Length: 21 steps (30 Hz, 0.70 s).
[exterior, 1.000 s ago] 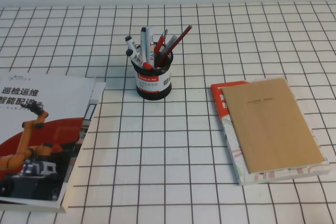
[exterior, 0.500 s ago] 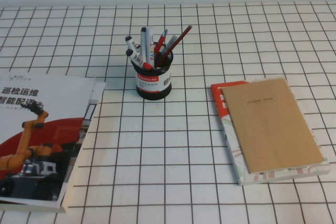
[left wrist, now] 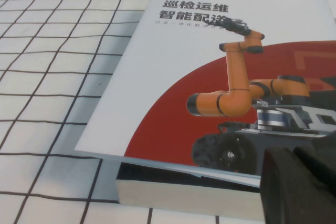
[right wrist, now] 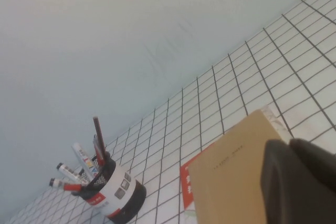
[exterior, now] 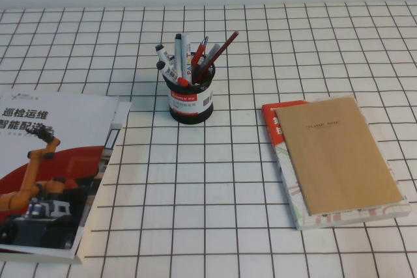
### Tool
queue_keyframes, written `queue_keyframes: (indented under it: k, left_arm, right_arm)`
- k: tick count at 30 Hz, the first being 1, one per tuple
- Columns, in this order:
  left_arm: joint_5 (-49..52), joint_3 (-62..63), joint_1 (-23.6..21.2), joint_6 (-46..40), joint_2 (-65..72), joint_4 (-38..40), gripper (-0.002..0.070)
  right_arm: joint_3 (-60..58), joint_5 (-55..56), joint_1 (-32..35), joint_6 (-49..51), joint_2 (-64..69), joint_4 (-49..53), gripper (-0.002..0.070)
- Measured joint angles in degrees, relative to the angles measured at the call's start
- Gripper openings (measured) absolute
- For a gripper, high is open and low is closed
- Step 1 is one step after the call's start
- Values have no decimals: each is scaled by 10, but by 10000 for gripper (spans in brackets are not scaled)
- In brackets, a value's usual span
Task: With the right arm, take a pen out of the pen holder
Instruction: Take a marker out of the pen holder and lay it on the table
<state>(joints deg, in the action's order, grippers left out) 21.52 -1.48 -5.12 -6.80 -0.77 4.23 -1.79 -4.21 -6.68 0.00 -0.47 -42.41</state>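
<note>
A black mesh pen holder [exterior: 190, 100] with a white label stands at the table's middle back. It holds several pens and markers [exterior: 195, 56], some red, some white with dark caps, all leaning outward. The right wrist view shows the holder [right wrist: 119, 196] at a distance. My right gripper [right wrist: 287, 146] is shut and empty, hanging over the brown notebook [right wrist: 231, 182], well away from the holder. My left gripper [left wrist: 293, 153] is shut with nothing in it, low over the near edge of a robot booklet [left wrist: 210, 77]. Neither arm appears in the high view.
The brown notebook [exterior: 339, 154] lies on a red and white book at the right. The large robot booklet [exterior: 52, 167] covers the front left. The checked tablecloth [exterior: 215, 187] runs between them, and a pale wall stands behind the table.
</note>
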Motion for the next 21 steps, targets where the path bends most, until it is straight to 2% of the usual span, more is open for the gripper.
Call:
queue_keyframes:
  k: [8, 15, 21]
  left_arm:
    - [0, 0, 0, 0, 0, 0, -3]
    - [0, 0, 0, 0, 0, 0, -3]
    - [0, 0, 0, 0, 0, 0, -3]
  right_arm:
    - [41, -57, 0, 0, 27, -11, -16]
    - [154, -147, 0, 0, 201, 49, -16]
    - [236, -177, 0, -84, 359, 44, -16]
